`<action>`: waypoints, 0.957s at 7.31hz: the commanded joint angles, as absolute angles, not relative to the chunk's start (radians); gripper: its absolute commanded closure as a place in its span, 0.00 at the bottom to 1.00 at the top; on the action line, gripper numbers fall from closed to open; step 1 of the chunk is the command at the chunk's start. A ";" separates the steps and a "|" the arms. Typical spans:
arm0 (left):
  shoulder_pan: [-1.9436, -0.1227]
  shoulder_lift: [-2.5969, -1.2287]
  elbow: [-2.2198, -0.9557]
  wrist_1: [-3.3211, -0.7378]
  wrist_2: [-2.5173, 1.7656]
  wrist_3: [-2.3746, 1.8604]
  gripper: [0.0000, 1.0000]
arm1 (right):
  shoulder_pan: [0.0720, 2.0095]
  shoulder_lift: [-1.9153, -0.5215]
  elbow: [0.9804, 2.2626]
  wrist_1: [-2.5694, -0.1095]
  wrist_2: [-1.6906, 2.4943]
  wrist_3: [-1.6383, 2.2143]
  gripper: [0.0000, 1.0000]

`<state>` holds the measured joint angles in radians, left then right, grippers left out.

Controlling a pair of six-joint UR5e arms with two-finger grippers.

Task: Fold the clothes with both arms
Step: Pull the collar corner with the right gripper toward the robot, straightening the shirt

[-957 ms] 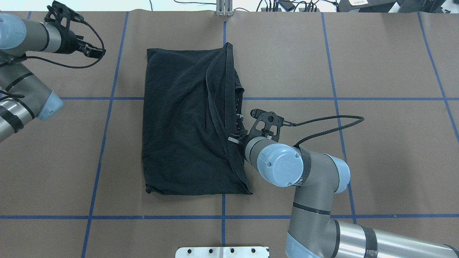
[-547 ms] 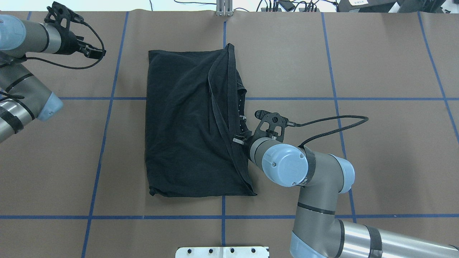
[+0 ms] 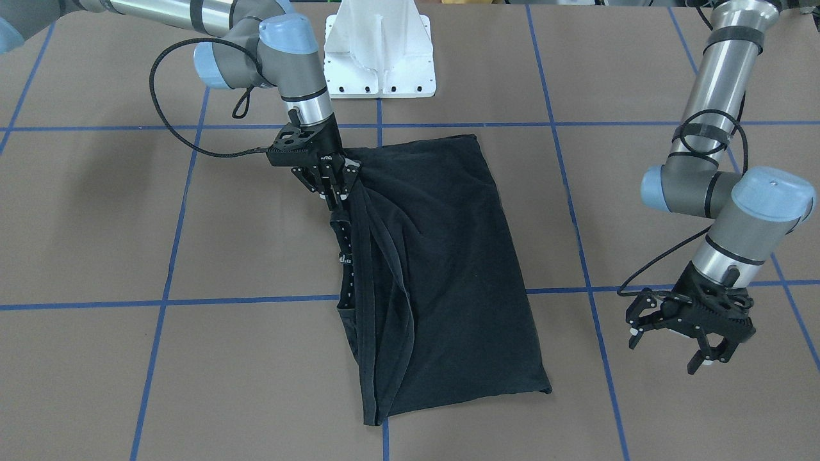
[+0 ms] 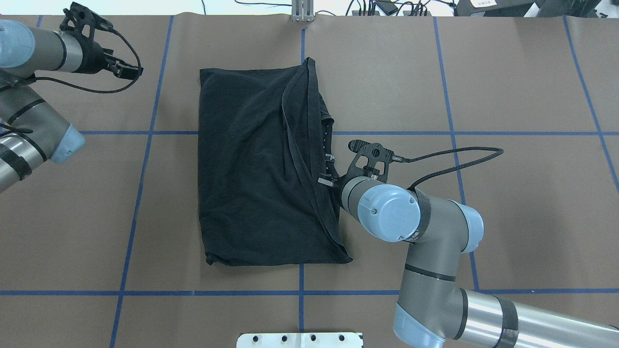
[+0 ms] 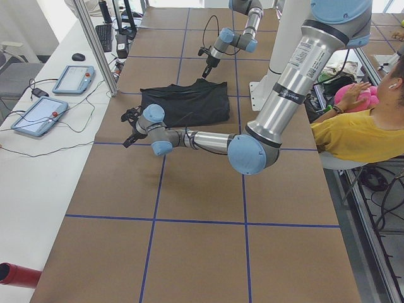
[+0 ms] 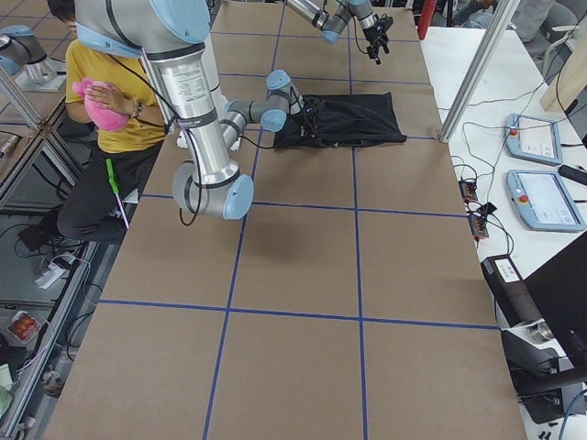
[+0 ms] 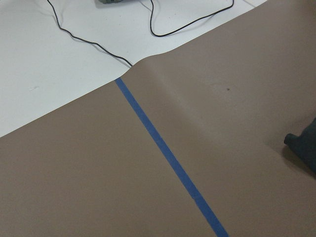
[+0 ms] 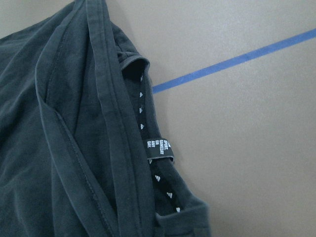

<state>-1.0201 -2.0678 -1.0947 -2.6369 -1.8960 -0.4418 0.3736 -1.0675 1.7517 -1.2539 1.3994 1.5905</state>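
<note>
R pincer sits at right edge of the shirt, toward its near end, opening to let go of a raised fold of cloth. The shirt lies part-folded mid-desk, long axis near-to-far. L pincer hangs beyond its far-left corner, fingers apart, well clear. Next fold likely R's, leftward.
</note>
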 commanded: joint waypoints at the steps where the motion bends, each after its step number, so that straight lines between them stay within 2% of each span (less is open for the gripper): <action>1: -1.020 -2.068 -1.094 -2.640 -1.896 -0.442 0.00 | 0.423 -1.055 1.811 -1.368 1.457 1.537 0.00; 2: -1.020 -2.066 -1.094 -2.641 -1.896 -0.442 0.00 | 0.419 -1.048 1.799 -1.374 1.451 1.536 0.00; 3: -1.020 -2.057 -1.100 -2.642 -1.896 -0.442 0.00 | 0.419 -0.978 1.740 -1.388 1.450 1.520 0.00; 5: -1.020 -2.043 -1.121 -2.642 -1.896 -0.442 0.00 | 0.428 -0.725 1.485 -1.480 1.447 1.500 0.02; 7: -1.020 -2.039 -1.123 -2.642 -1.896 -0.442 0.00 | 0.457 -0.654 1.360 -1.479 1.448 1.436 0.20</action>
